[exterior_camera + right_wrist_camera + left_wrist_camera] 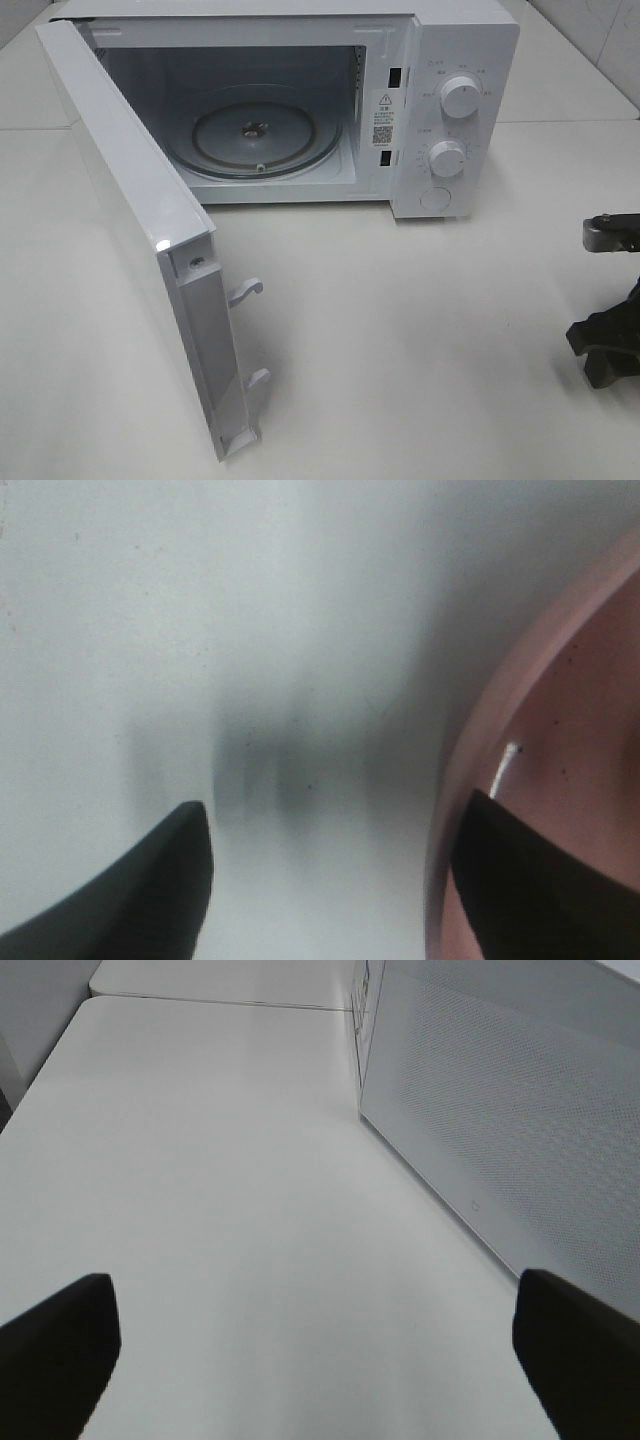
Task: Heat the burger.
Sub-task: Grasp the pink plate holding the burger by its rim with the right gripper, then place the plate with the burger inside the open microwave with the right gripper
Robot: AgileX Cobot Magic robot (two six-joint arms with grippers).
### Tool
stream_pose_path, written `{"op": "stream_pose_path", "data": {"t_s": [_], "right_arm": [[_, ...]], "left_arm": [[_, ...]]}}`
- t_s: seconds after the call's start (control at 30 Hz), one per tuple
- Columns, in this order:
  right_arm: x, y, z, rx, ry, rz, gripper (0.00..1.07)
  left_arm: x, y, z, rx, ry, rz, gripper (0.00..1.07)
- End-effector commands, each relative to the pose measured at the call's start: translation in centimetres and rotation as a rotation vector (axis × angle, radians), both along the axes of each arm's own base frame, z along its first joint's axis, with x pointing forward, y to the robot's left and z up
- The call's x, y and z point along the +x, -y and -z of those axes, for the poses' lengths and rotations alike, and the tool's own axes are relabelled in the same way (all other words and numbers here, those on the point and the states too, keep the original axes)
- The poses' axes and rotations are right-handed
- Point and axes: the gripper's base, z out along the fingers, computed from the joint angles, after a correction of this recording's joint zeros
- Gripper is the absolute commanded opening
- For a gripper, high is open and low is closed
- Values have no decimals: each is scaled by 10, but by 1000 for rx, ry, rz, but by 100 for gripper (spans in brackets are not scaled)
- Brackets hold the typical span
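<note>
White tabletop (pixel 420 330), matte, seam lines near far edge. Left gripper (pixel 320 1340): dark fingers spread wide, low over table beside the door's outer face. White boxy microwave (pixel 465 40) at far edge, white door (pixel 120 190) swung open toward near-left corner; round glass turntable (pixel 265 130) inside. Right gripper (pixel 335 820) at right edge, fingers parted astride rim of round pink plate (pixel 560 710). Burger out of sight in every view.

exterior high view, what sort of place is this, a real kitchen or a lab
Probably a robot test bench staged as a kitchen: an open white microwave stands on a plain white table, with the right gripper at a pink plate.
</note>
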Motion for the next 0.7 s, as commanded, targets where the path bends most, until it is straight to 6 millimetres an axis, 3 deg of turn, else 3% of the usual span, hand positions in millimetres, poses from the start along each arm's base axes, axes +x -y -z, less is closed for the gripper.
{"op": "stream_pose_path", "data": {"t_s": [0.03, 0.1, 0.13, 0.23, 0.3, 0.4, 0.7], "right_arm": [[-2, 1, 1, 0, -5, 4, 49], [-2, 1, 1, 0, -5, 4, 44], [-2, 1, 1, 0, -5, 9, 34], [-2, 1, 1, 0, -5, 8, 28], [-1, 1, 1, 1, 3, 6, 5], [-1, 1, 1, 1, 8, 5, 0], [0, 1, 1, 1, 17, 4, 0]], "left_arm": [[-2, 1, 1, -8, 6, 3, 100], [-2, 1, 1, -8, 6, 3, 100], [-2, 1, 1, -8, 6, 3, 100], [-2, 1, 1, -8, 6, 3, 100], [-2, 1, 1, -8, 6, 3, 100], [-2, 1, 1, -8, 6, 3, 100], [-2, 1, 1, -8, 6, 3, 100]]}}
